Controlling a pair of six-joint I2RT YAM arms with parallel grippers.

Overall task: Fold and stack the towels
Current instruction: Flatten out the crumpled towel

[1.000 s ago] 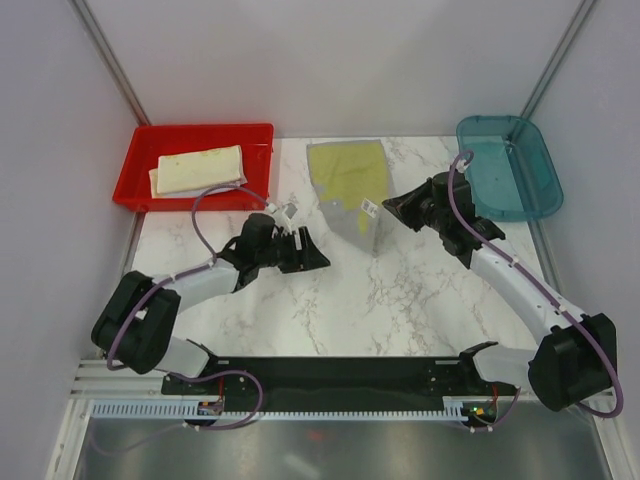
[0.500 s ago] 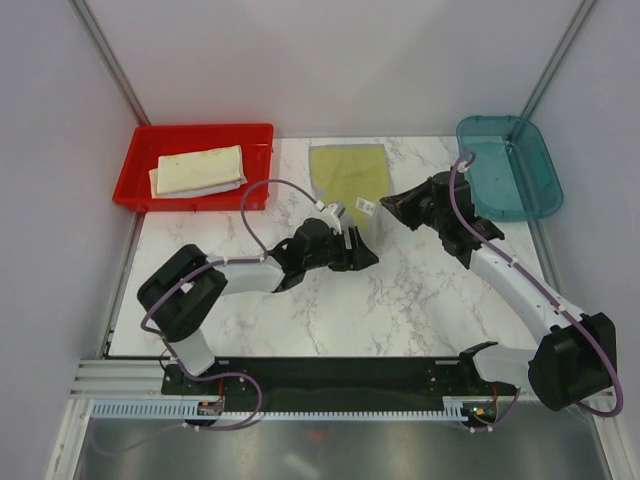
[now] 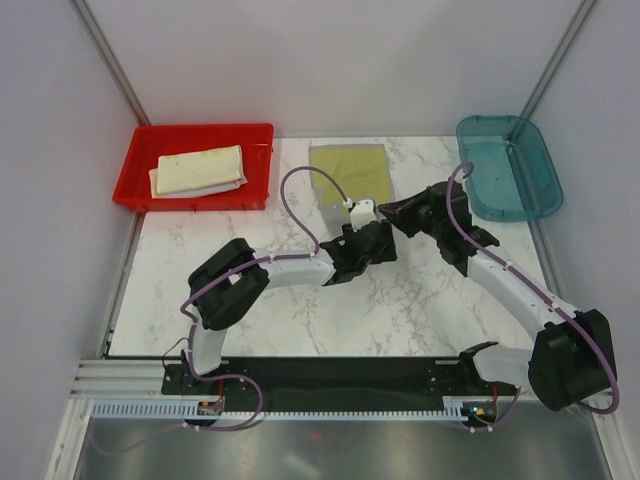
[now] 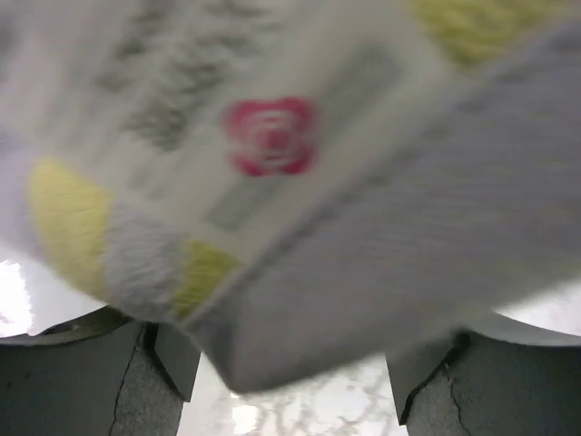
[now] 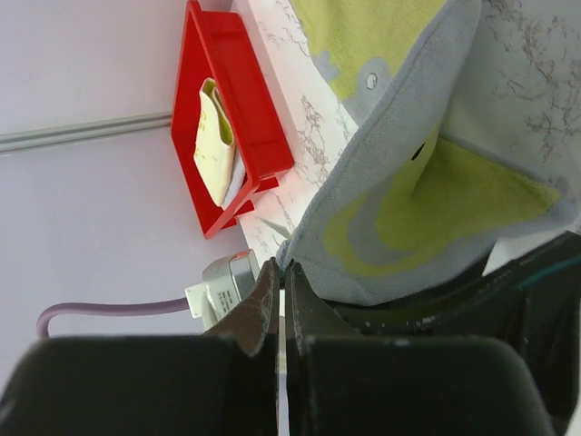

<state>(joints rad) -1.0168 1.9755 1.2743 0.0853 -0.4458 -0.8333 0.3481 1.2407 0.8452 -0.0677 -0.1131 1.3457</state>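
The grey towel (image 3: 348, 172) with its yellow patch lies at the far middle of the tabletop (image 3: 400, 300), most of it flat. Its near right corner is raised off the marble. The right claw (image 3: 392, 212) is shut on that raised edge, and the wrist view shows the cloth draping up and away from the pinched fingertips, yellow side inward. I take this as one half of a fold being set up: one corner is held high so the cloth can be carried over itself.

The left claw (image 3: 378, 240) reaches in from the left with its jaws wide apart, holding nothing. Its own camera is filled with a hanging grey corner and the white label (image 4: 272, 136), which sit just ahead of the open fingers. It looks placed to take the second corner.

Two folded towels (image 3: 198, 168) sit stacked in the red tray (image 3: 140, 190) at far left, likely the destination. The teal tub (image 3: 540, 190) stands at far right.
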